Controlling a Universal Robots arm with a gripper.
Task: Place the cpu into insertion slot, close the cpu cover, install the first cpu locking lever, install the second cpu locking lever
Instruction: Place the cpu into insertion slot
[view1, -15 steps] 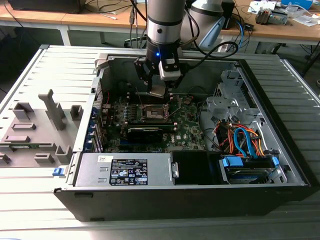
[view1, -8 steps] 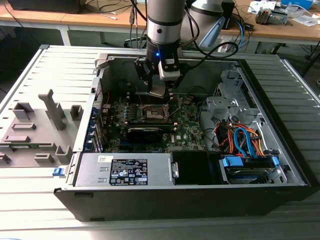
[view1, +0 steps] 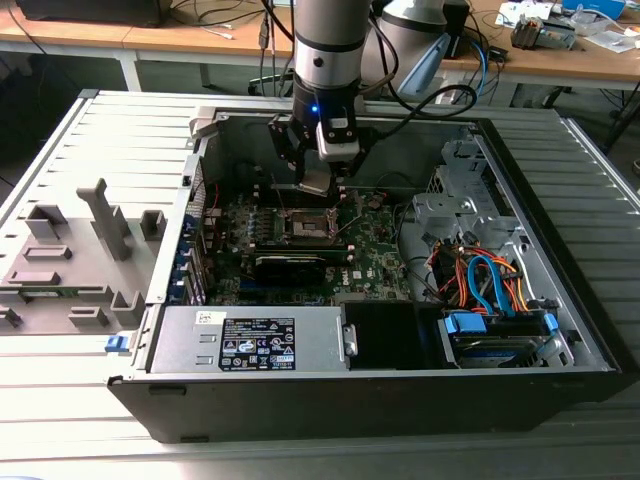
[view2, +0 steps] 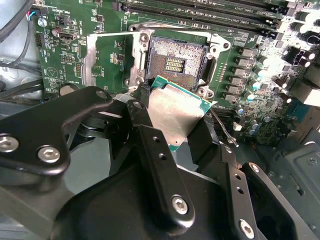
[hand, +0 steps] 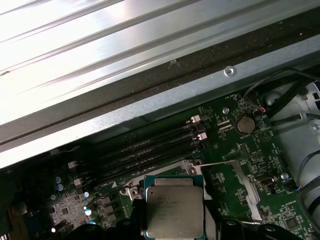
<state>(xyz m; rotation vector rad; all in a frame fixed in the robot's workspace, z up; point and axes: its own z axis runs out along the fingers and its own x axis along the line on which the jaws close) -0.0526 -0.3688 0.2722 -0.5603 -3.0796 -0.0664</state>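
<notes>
My gripper (view1: 313, 183) hangs inside the open computer case, shut on the cpu (view1: 314, 179), a small silver-topped square chip. In both wrist views the black fingers (view2: 145, 125) clamp two opposite edges of the cpu (view2: 175, 112) (hand: 174, 207). The chip is held tilted a little above the motherboard, just beside the open insertion slot (view2: 175, 64) (view1: 306, 226), whose contact field is bare. The cpu cover (view2: 90, 59), a silver frame plate, is swung open flat beside the slot. A thin locking lever (view2: 220, 127) stands free next to the slot.
Memory slots (hand: 150, 152) run along the slot's far side, below the case wall (hand: 165, 102). A long black card (view1: 290, 265), the power supply (view1: 250, 342) and a drive cage with blue and orange cables (view1: 490, 285) crowd the case. A grey fixture (view1: 70, 260) sits on the exterior view's left.
</notes>
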